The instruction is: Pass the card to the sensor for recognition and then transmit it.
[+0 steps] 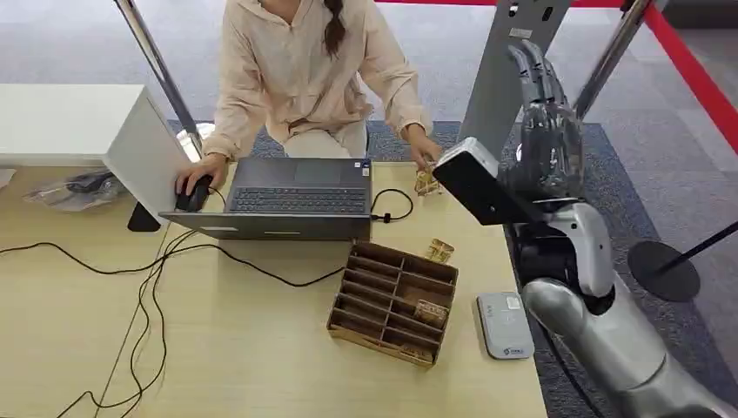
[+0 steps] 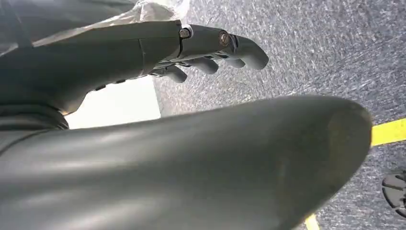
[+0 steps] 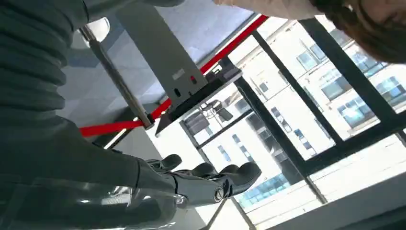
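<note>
Our right robot hand [image 1: 544, 131] is raised upright beside the table [image 1: 261, 366], fingers straight and close together, pointing up; we see nothing held in it in the head view or in its wrist view [image 3: 206, 179]. A black wrist camera box [image 1: 477, 181] juts out below it. We judge the raised, flat pose suits presenting or receiving something across the table, toward the person [image 1: 305, 78] sitting opposite.

Our left robot hand [image 2: 210, 50] hangs over grey carpet, fingers loosely extended and nothing in them.

We take the cards to be the small tan pieces: one lies in the slotted tray [image 1: 393, 300] as a card [image 1: 431, 311], another sits just behind the tray [image 1: 440, 251], and the person's hand [image 1: 424, 152] rests at a third [image 1: 426, 181] near the laptop [image 1: 296, 196]. The white sensor [image 1: 505, 324] lies flat just beside the tray, within our right arm's reach, with no card on it.

Whether a card has already been read and passed on, or one is yet to be fetched, the scene fits both.
</note>
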Robot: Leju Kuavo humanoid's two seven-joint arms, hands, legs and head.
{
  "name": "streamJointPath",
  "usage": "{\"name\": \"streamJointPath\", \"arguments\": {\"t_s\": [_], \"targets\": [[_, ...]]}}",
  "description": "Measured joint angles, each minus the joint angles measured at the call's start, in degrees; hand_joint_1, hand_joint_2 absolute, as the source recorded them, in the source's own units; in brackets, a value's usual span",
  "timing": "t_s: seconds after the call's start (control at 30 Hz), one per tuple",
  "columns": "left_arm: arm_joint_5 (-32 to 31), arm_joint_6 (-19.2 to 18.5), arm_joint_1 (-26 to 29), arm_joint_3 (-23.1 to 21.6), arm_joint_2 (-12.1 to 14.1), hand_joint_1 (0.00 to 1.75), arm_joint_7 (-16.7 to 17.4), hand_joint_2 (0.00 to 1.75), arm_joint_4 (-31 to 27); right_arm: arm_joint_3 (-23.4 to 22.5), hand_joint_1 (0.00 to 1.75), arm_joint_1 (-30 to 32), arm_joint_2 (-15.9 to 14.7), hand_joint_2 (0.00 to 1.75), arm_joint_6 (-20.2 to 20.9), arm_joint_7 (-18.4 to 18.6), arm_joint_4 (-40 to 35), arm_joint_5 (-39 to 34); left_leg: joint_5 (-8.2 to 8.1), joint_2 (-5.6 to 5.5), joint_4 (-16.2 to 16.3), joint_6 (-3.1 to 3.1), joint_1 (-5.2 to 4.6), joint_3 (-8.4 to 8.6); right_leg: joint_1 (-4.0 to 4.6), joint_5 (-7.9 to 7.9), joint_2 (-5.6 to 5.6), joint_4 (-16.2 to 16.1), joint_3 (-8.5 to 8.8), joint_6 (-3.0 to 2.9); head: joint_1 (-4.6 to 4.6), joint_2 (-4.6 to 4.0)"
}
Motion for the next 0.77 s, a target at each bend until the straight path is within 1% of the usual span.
{"name": "streamJointPath", "arguments": {"t_s": [0.17, 0.27, 0.33, 0.4, 0.47, 0.5, 0.6, 0.63, 0.7, 0.77], "targets": [[0.9, 0.5, 0.1, 0.2, 0.0, 0.00, 0.7, 0.00, 0.0, -6.8, 0.00, 7.5, -3.2, 1.75, -6.4, -0.6, -8.1, -5.8, -0.01, 0.00, 0.0, 0.00, 0.00, 0.01, 0.00, 0.00, 0.01, 0.0, 0.00, 0.00, 0.00, 0.00], [1.3, 0.8, 0.2, 0.7, 0.0, 0.00, 1.1, 0.00, 0.0, -11.1, 0.00, 12.3, -4.2, 1.75, -11.5, -3.4, -10.8, -13.5, 0.00, 0.00, 0.0, 0.00, 0.02, 0.01, 0.01, 0.00, 0.01, 0.0, 0.03, 0.00, 0.00, 0.00], [1.4, 0.9, 0.2, 1.2, 0.0, 0.00, 1.2, 0.00, 0.0, -13.5, 0.00, 15.4, -4.5, 1.75, -13.6, -6.2, -11.2, -18.9, 0.00, -0.01, 0.0, 0.00, 0.01, 0.01, 0.00, 0.00, 0.01, 0.0, 0.04, 0.00, -0.02, 0.00], [1.4, 0.9, 0.1, 1.4, 0.0, 0.00, 1.2, 0.00, 0.0, -15.5, 0.00, 18.0, -4.5, 1.75, -14.7, -8.5, -11.1, -22.5, 0.00, -0.01, 0.0, 0.00, 0.01, 0.01, 0.00, 0.00, 0.01, 0.0, 0.03, 0.00, 0.00, 0.00], [1.4, 1.1, 0.1, 1.4, 0.0, 0.00, 1.3, 0.00, 0.0, -16.9, 0.00, 20.3, -4.5, 1.75, -15.8, -11.8, -10.7, -26.9, 0.00, -0.01, 0.0, 0.00, 0.02, -0.01, 0.01, 0.00, 0.00, 0.0, 0.03, 0.00, 0.00, 0.00], [1.4, 1.1, 0.1, 1.5, 0.0, 0.00, 1.3, 0.00, 0.0, -17.5, 0.00, 21.3, -4.4, 1.75, -16.2, -13.4, -10.2, -29.8, 0.00, -0.01, -0.1, 0.00, 0.02, -0.01, 0.01, 0.00, 0.00, 0.0, 0.03, 0.00, -0.02, 0.00], [1.4, 1.3, 0.1, 1.8, 0.0, 0.00, 1.6, 0.00, 0.0, -18.8, 0.00, 23.8, -4.0, 1.75, -16.8, -17.3, -9.1, -35.4, 0.00, -0.01, -0.1, 0.00, 0.01, -0.02, 0.00, 0.00, 0.00, 0.0, 0.03, 0.00, 0.02, 0.02], [1.4, 1.4, 0.1, 1.9, -0.1, 0.00, 1.6, 0.00, 0.0, -19.3, 0.00, 24.3, -3.7, 1.75, -16.7, -20.5, -8.4, -40.5, 0.00, -0.01, -0.1, 0.00, 0.02, -0.01, 0.01, -0.01, 0.01, 0.0, 0.02, -0.01, -0.02, 0.00], [1.4, 1.4, 0.0, 2.1, -0.1, 0.00, 1.7, 0.00, 0.0, -20.2, 0.00, 25.6, -3.0, 1.75, -16.0, -24.6, -6.8, -47.6, 0.00, 0.00, -0.1, 0.00, 0.02, -0.03, 0.01, -0.02, 0.00, 0.0, 0.02, -0.01, 0.00, 0.00], [1.3, 1.5, 0.0, 2.5, -0.1, 0.00, 1.8, 0.00, 0.0, -20.9, 0.00, 26.7, -2.3, 1.75, -14.0, -28.9, -5.1, -54.7, 0.00, 0.00, -0.1, 0.00, 0.02, -0.04, 0.01, -0.03, 0.00, 0.0, 0.02, 0.01, 0.00, 0.00]]}}
